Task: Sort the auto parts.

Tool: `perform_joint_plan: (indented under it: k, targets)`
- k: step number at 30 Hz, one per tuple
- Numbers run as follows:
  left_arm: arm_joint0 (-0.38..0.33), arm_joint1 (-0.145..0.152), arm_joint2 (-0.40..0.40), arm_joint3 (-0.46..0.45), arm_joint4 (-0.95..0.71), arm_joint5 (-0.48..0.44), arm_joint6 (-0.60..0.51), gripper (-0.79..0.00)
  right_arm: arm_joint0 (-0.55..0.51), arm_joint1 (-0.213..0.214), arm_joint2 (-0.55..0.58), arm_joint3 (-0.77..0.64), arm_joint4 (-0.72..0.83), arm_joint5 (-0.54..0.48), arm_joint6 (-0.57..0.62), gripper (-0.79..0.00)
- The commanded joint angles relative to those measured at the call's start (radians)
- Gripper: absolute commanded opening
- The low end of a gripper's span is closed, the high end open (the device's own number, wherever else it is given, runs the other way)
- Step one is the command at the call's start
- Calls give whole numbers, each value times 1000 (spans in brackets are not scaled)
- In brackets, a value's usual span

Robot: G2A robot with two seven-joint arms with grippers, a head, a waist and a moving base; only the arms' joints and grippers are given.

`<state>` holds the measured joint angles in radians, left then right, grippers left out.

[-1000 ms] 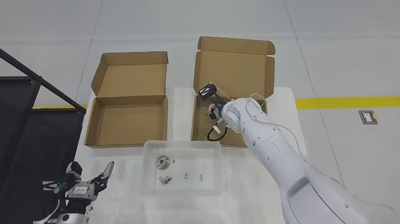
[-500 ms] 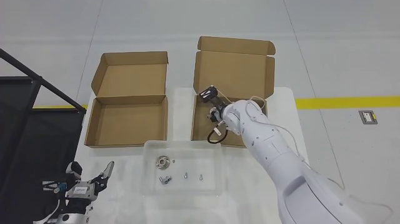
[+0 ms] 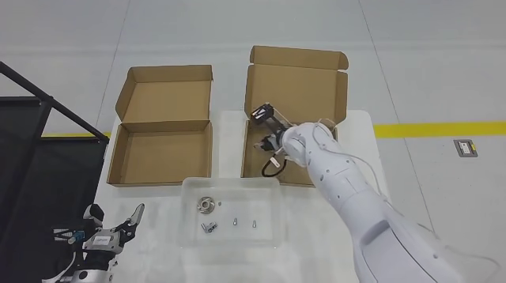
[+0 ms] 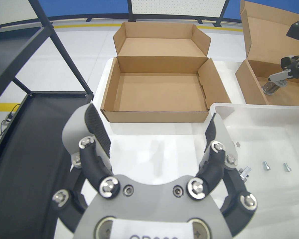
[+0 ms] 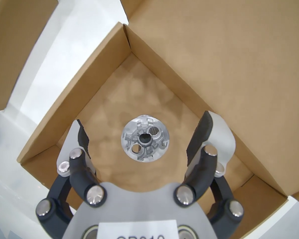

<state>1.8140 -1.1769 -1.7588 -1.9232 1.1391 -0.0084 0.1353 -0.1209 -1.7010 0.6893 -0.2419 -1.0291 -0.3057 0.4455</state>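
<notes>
Right pincer (image 5: 143, 121) released above round metal part (image 5: 145, 138) lying inside cardboard box (image 5: 89, 80) corner; left pincer (image 4: 151, 114) released, well apart from box.

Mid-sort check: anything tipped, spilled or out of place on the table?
Nothing stands out. The round metal part lies inside the right box under the open right gripper, the small bolts sit in the clear tray, and the left box stands square.
</notes>
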Motion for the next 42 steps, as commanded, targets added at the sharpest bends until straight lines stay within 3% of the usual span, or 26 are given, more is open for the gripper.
perform_joint_plan:
  k: [1, 9, 16, 24, 29, 34, 42]
  targets:
    - [0, 0, 0, 0, 0, 0, 0, 0, -1, 5, 2, -14, -4, -21, -3, 0]
    - [0, 0, 0, 0, 0, 0, 0, 0, -49, 34, 8, -178, -45, -77, 23, 0]
    - [0, 0, 0, 0, 0, 0, 0, 0, -149, 89, 51, -435, -105, -41, 111, 0]
    - [0, 0, 0, 0, 0, 0, 0, 0, -359, 177, 152, -878, -194, -85, 323, 0]
    - [0, 0, 0, 0, 0, 0, 0, 0, -464, 206, 172, -1076, -214, -155, 498, 0]
    - [0, 0, 0, 0, 0, 0, 0, 0, -507, 216, 152, -1160, -193, -252, 623, 0]
    - [0, 0, 0, 0, 0, 0, 0, 0, -507, 216, 152, -1160, -193, -252, 623, 0]
